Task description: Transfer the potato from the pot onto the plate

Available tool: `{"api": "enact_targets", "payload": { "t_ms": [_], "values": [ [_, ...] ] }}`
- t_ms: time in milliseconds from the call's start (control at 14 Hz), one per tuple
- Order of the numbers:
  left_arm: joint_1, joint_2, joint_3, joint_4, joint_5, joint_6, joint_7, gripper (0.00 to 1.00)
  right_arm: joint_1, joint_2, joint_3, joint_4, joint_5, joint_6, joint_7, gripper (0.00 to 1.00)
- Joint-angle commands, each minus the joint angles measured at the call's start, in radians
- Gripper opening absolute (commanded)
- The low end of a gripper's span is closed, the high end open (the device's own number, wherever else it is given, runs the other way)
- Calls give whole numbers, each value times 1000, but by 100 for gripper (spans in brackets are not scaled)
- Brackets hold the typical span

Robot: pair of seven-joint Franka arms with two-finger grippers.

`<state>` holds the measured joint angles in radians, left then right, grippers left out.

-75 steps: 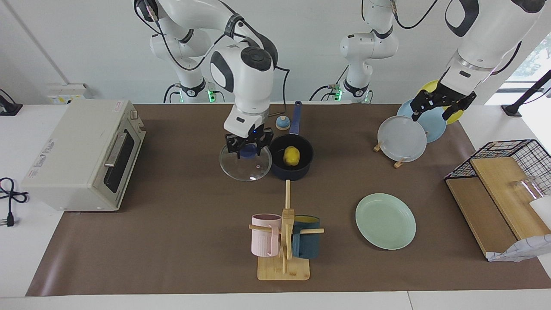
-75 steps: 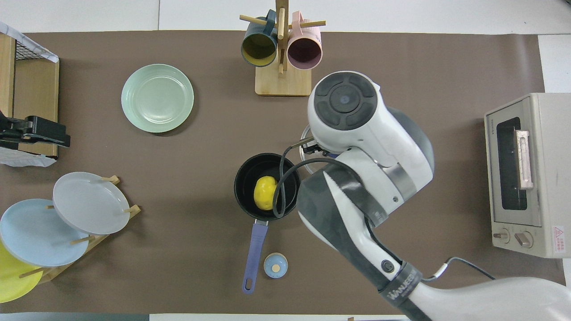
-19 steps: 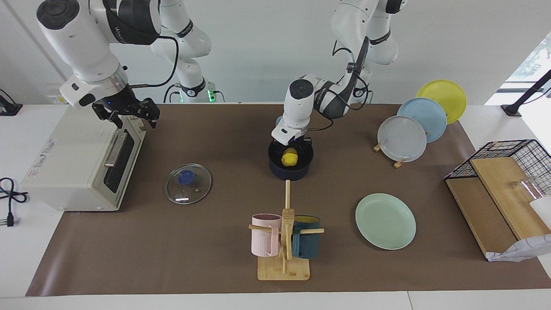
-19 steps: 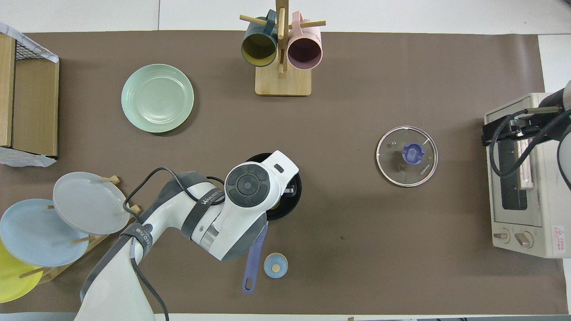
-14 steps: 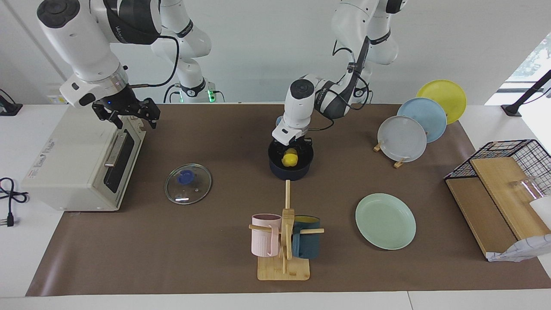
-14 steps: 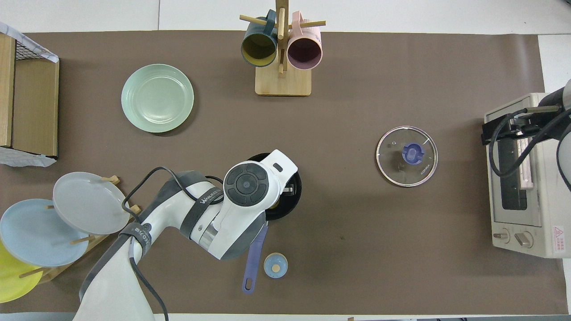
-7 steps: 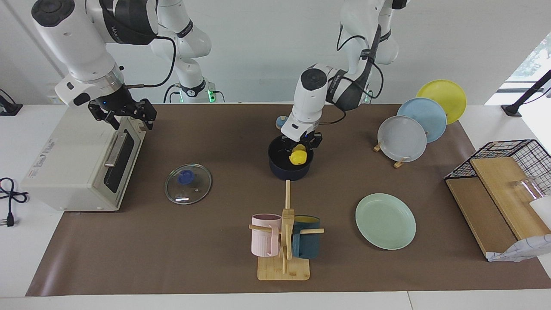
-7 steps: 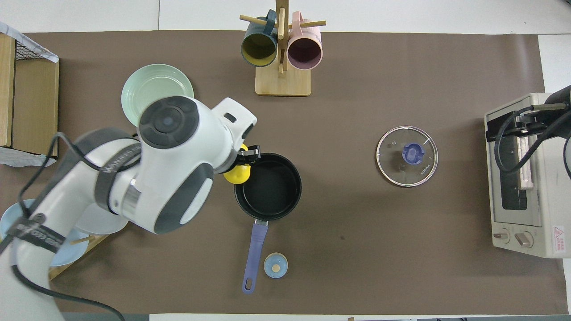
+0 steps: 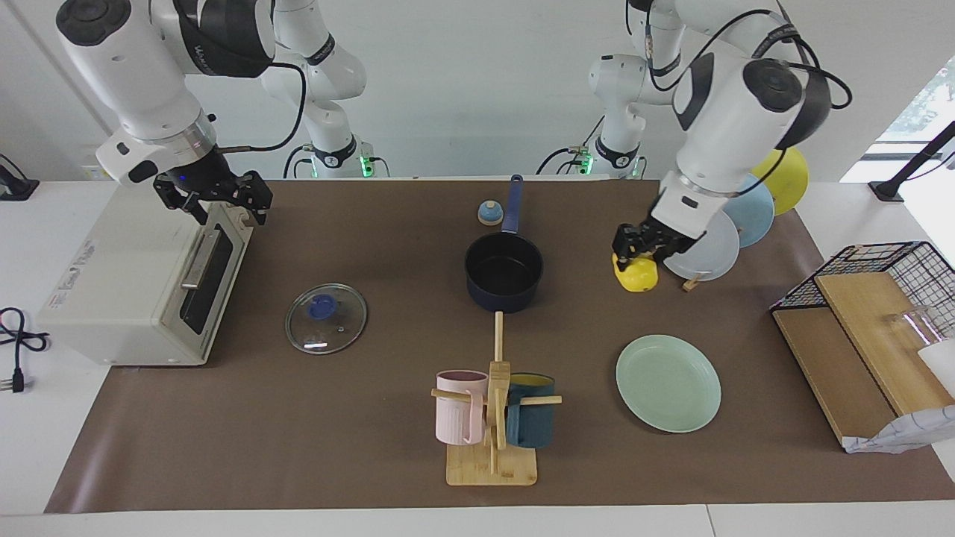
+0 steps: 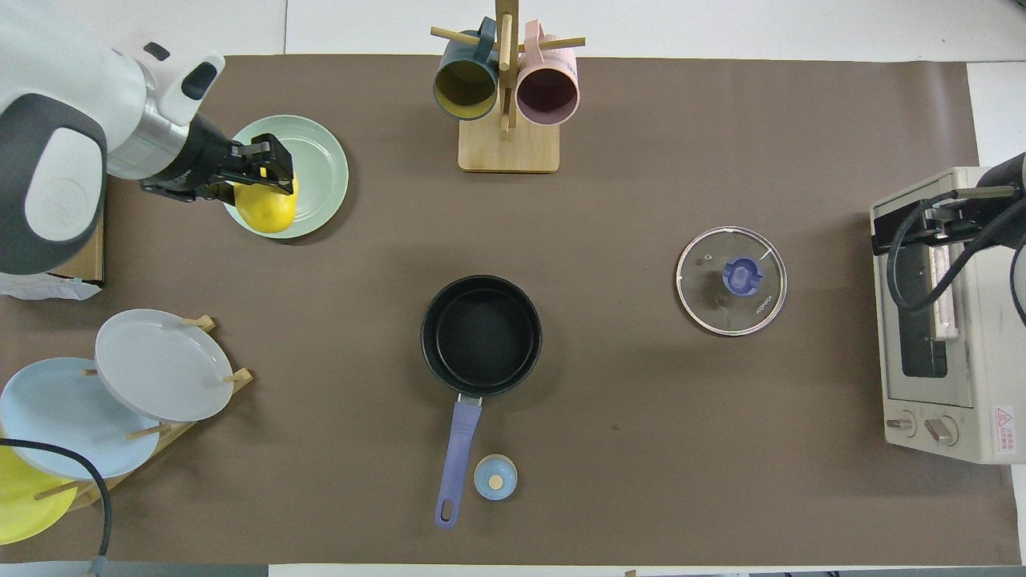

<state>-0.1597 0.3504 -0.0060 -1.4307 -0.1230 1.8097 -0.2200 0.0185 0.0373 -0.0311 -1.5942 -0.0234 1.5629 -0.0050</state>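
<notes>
My left gripper (image 9: 634,261) is shut on the yellow potato (image 9: 636,276) and holds it high in the air, between the pot and the plate rack as the facing view shows it. In the overhead view the gripper (image 10: 252,188) and potato (image 10: 266,207) overlap the rim of the mint-green plate (image 10: 317,172). The plate (image 9: 668,382) lies bare on the mat. The navy pot (image 9: 503,268) stands mid-table with nothing in it, its blue handle toward the robots; it also shows in the overhead view (image 10: 481,328). My right gripper (image 9: 213,195) waits open over the toaster oven.
The toaster oven (image 9: 142,268) stands at the right arm's end, with a glass lid (image 9: 326,318) beside it. A mug tree (image 9: 492,418) stands farther from the robots than the pot. A plate rack (image 10: 160,365) and a wire basket with boards (image 9: 873,328) are at the left arm's end.
My left gripper has lifted the potato out of the pot and carried it toward the left arm's end, to the mint-green plate's rim. The pot is now empty. The right arm has moved up and over to the toaster oven.
</notes>
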Motion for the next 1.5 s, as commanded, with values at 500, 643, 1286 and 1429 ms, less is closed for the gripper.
{"api": "enact_targets", "payload": {
  "t_ms": [500,643,1286,1429],
  "values": [
    [14,245,-8,1,134,275,57,0,-14,12,13,16,19,9,3,100],
    [11,243,-8,-17,134,298,57,0,-14,12,13,16,19,9,4,100],
    [16,234,-6,-14,137,281,74,100,-14,10,14,16,19,9,7,100],
    [22,181,-5,7,135,226,76,100,-14,10,14,16,19,9,7,100]
  ]
}}
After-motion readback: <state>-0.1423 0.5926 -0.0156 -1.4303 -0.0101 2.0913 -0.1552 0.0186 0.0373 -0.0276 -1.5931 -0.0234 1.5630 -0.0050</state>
